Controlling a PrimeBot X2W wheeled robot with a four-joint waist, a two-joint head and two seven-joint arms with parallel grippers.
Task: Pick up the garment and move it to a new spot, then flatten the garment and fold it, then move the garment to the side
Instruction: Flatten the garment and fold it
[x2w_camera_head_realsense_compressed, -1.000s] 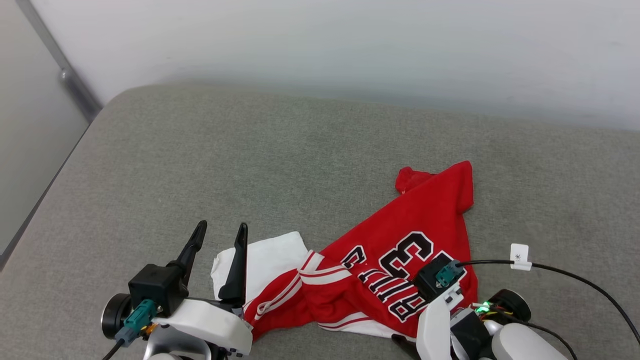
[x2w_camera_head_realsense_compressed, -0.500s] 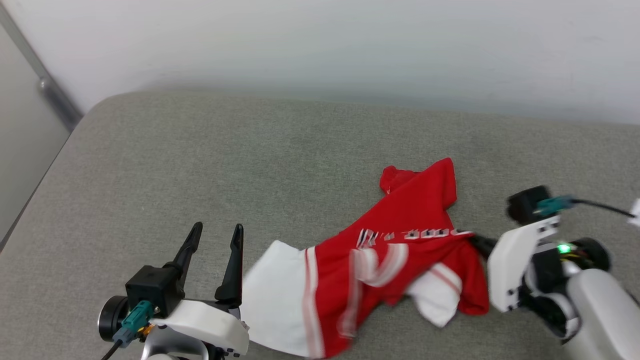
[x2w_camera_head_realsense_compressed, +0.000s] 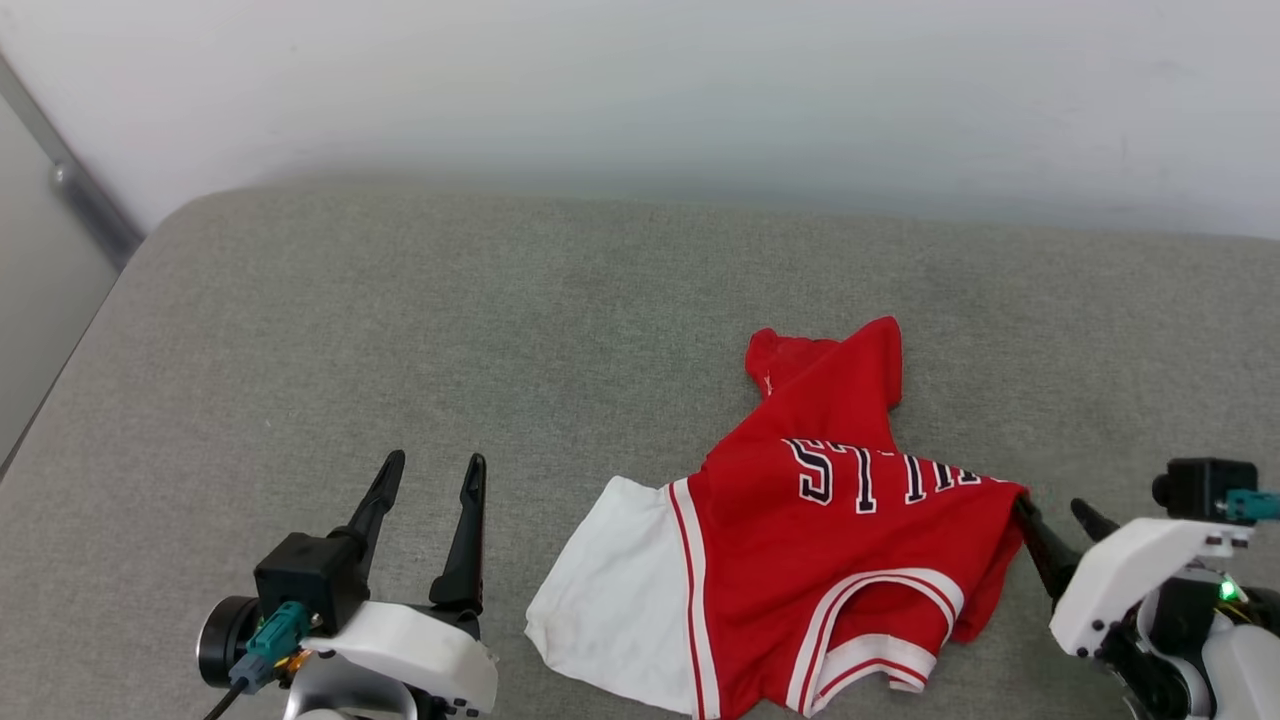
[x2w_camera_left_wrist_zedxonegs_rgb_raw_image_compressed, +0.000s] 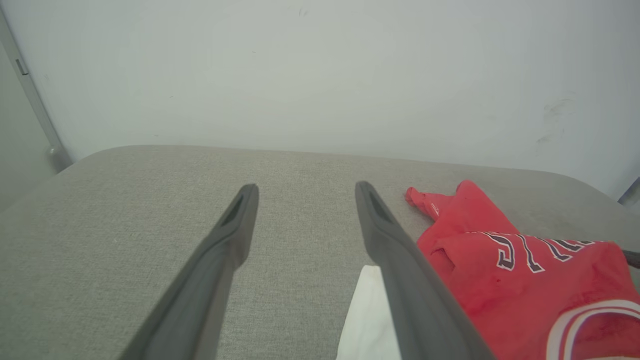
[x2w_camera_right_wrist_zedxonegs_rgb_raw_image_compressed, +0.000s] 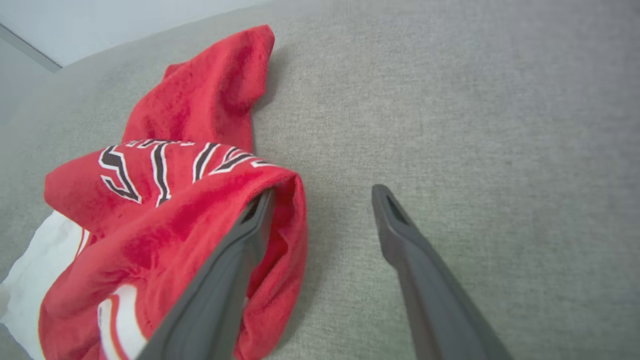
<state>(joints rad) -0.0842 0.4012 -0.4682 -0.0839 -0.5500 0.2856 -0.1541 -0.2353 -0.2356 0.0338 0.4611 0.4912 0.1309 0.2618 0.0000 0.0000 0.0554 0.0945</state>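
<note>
Left gripper (x2w_camera_head_realsense_compressed: 437, 458) — dark fingers (x2w_camera_head_realsense_compressed: 467, 530), black block (x2w_camera_head_realsense_compressed: 305, 575), teal plug (x2w_camera_head_realsense_compressed: 278, 630), white shell (x2w_camera_head_realsense_compressed: 410, 655).

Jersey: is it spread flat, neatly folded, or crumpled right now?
Crumpled. The jersey lies in uneven overlapping layers, lettering bent across a crease; one white sleeve lies flat.

Red-and-white garment (x2w_camera_head_realsense_compressed: 800, 530), crumpled, on grey cushion (x2w_camera_head_realsense_compressed: 400, 330)

Grey fabric cushion (x2w_camera_head_realsense_compressed: 500, 300) meets a pale, perhaps white, wall (x2w_camera_head_realsense_compressed: 640, 90).
</note>
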